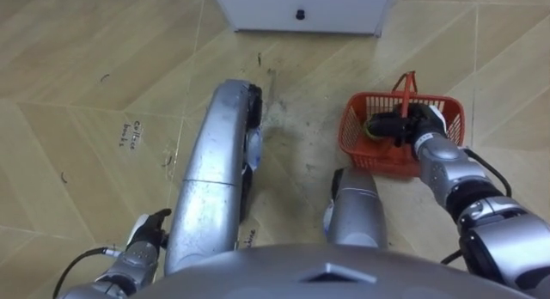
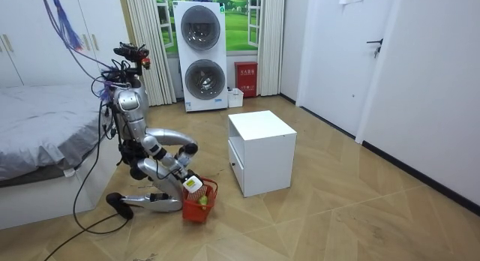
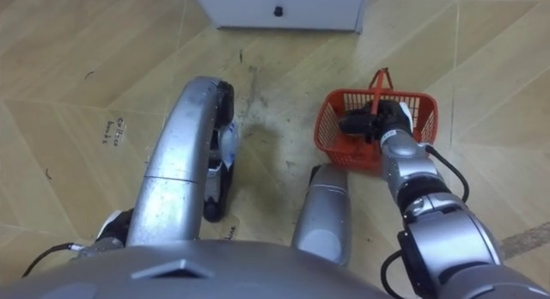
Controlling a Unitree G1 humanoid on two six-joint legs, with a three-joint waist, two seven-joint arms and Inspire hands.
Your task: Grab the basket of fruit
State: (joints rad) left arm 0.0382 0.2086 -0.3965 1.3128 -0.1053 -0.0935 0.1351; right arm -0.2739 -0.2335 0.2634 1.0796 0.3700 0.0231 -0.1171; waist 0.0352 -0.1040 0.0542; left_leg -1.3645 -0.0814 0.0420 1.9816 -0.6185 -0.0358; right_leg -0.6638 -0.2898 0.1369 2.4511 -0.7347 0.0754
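Quickly, left to right: left hand [image 1: 144, 241] sits low at the lower left by the robot's thigh, fingers loose and relaxed, holding nothing. Wooden floor [image 1: 69, 76] has scuffs and some scribbled marks. White cabinet [image 1: 301, 7] is at the top centre, well apart from both hands. Red fruit basket [image 1: 357, 110] stands on the floor at the right, just beside the robot's right knee. Its handle [image 1: 406, 86] is raised upright. Right hand [image 1: 404, 127] reaches over the basket, fingers curled, apparently gripping the top of the handle. A yellow-green fruit [image 1: 371, 127] lies by the fingertips. In the room view the robot kneels between bed [image 2: 37, 126] and cabinet, with the basket in front of it on the floor.
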